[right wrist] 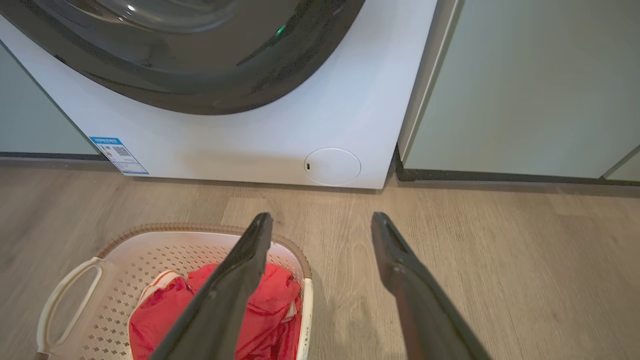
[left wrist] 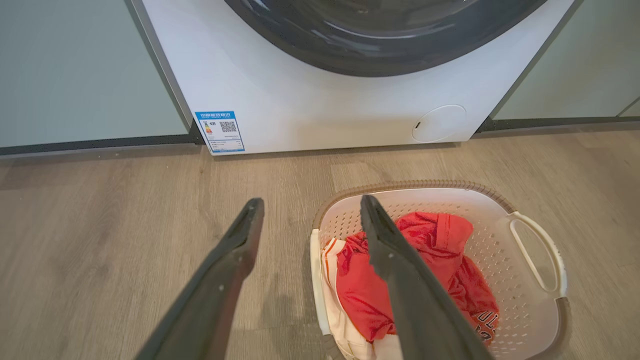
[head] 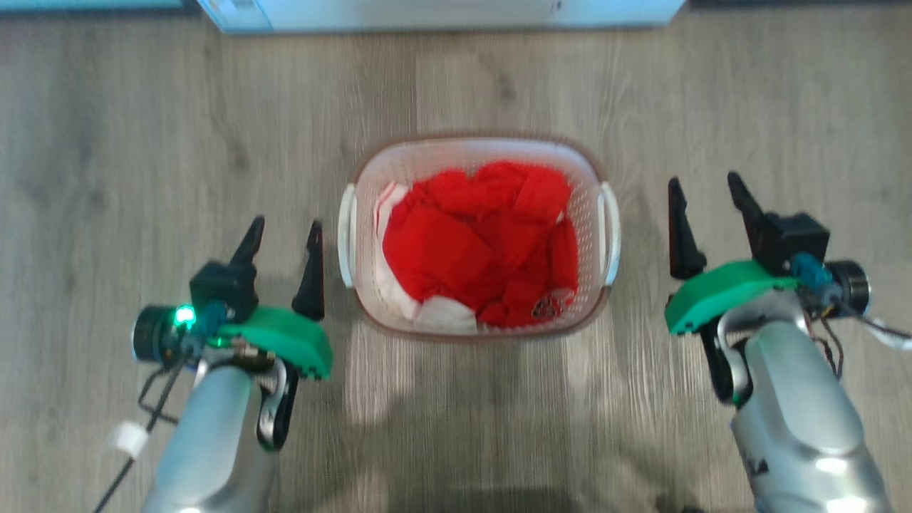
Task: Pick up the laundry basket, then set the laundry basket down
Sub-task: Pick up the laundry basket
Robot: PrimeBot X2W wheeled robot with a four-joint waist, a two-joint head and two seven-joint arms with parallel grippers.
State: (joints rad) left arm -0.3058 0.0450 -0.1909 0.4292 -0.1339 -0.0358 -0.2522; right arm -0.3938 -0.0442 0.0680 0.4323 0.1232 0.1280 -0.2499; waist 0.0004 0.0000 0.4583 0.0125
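The laundry basket (head: 588,206) stands upright on the wood-grain floor (head: 142,142), centred between the two arms and on the near side of the white washing machine (head: 442,14), with a strip of bare floor between the two. The basket holds crumpled red clothing (head: 470,242) that covers most of its bottom and stays below the brown rim. A white cloth (head: 445,313) shows under the red clothing at the near edge and along the left inner wall. A dark printed mark on the red fabric is visible near the near right corner; it is too small to read. The left gripper (head: 285,224) is to the left of the basket, fingers spread wide and pointing toward the far side, with nothing between them. Its inner finger is just beside the basket's left handle (head: 345,235), and a narrow gap is visible. The right gripper (head: 704,179) is to the right of the basket, also spread wide and empty. It sits slightly farther forward than the left gripper, and its inner finger is clearly apart from the right handle (head: 611,231). In the left wrist view, the lower front of the washing machine carries a blue-bordered label (left wrist: 220,131) at its lower left and a round cover (left wrist: 439,123) at its lower right. Pale cabinet panels (left wrist: 75,70) flank the machine on both sides.
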